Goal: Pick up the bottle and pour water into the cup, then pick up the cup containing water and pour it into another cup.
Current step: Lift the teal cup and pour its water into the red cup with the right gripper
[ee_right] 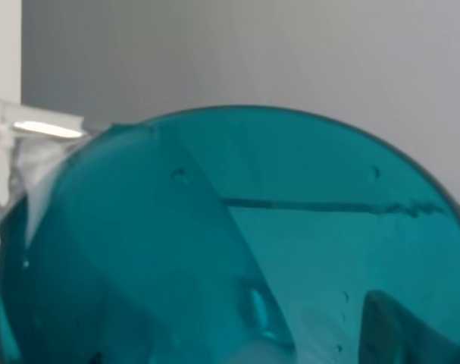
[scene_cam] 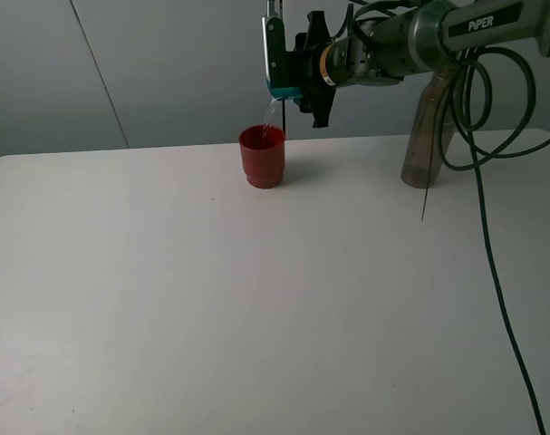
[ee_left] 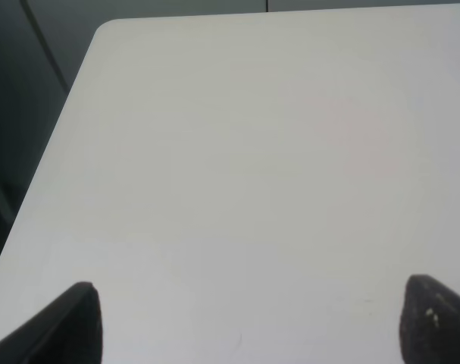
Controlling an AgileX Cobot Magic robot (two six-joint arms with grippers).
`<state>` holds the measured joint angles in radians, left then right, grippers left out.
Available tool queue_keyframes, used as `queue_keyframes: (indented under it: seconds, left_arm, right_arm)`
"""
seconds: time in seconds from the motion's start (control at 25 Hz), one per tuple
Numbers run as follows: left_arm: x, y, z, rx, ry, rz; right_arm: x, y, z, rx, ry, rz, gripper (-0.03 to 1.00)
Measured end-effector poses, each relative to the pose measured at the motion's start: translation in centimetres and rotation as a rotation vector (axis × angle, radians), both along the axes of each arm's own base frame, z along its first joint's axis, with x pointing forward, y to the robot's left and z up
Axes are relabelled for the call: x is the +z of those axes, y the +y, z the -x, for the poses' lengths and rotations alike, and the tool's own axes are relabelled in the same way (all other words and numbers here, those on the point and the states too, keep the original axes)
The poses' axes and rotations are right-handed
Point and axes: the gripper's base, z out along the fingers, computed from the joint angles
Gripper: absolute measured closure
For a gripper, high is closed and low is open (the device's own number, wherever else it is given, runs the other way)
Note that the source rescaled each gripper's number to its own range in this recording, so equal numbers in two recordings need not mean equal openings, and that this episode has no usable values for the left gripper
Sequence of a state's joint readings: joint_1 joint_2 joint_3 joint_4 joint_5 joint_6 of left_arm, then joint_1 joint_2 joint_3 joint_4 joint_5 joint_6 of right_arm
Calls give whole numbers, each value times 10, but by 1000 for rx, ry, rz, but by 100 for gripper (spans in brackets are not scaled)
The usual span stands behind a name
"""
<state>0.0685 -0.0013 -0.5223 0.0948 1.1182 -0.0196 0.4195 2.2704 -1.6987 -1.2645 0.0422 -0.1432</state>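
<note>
1. The left gripper point(ee_left: 245, 322) shows only in its wrist view: fingers spread wide, holding nothing, above the bare table point(ee_left: 252, 152).
2. The red cup point(scene_cam: 262, 156) stands near the table's back edge, receiving a thin stream.
3. The right gripper point(scene_cam: 293, 68) clamps the teal cup point(scene_cam: 280, 89), tipped just above: I judge this the last pour; next, keep the tilt steady.
4. The bottle point(scene_cam: 427, 136) stands at the right, behind the arm.
5. The right wrist view alone shows droplets inside the teal cup point(ee_right: 237, 250).

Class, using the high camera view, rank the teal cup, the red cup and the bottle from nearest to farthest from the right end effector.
1. Teal cup: held tipped in the right end effector.
2. Red cup: just below, on the table.
3. Bottle: off to the right, standing near the table's back edge.
</note>
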Motion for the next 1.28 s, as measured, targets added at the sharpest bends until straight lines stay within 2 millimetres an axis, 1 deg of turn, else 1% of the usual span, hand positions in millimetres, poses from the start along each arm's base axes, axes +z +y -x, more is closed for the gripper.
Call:
queue_keyframes:
  seconds: [0.56,0.76,1.28]
  left_arm:
    - [0,0,0,0,0,0]
    - [0,0,0,0,0,0]
    - [0,0,0,0,0,0]
  right_arm:
    - [3,5,1,90,-38,43,90]
    - [3,5,1,126,-64,104,90]
    - [3,5,2,155,-85,151,90]
